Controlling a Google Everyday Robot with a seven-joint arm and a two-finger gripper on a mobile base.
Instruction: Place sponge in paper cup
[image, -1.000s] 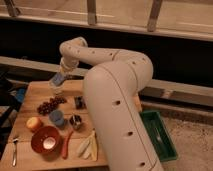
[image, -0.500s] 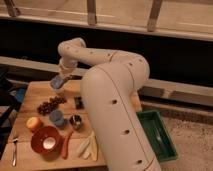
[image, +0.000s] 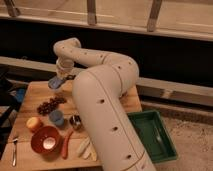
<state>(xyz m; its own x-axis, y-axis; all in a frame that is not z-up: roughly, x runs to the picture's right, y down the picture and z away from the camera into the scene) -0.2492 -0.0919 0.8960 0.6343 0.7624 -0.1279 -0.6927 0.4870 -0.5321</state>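
Note:
My gripper (image: 58, 80) hangs from the white arm over the far left part of the wooden table (image: 30, 92). It is shut on the light-blue sponge (image: 54, 83), which it holds well above the tabletop, behind the grapes. The paper cup shows partly, just under the sponge; the arm's large white body covers the middle and right of the table.
On the table lie dark grapes (image: 50, 105), a blue cup (image: 56, 118), a small metal cup (image: 75, 121), an orange fruit (image: 33, 123), an orange bowl (image: 46, 140), a carrot (image: 66, 144), pale banana pieces (image: 85, 148) and a fork (image: 14, 145). A green bin (image: 152, 135) stands to the right.
The gripper with the sponge has moved slightly down and to the left, closer to the tabletop. The things on the table have not moved.

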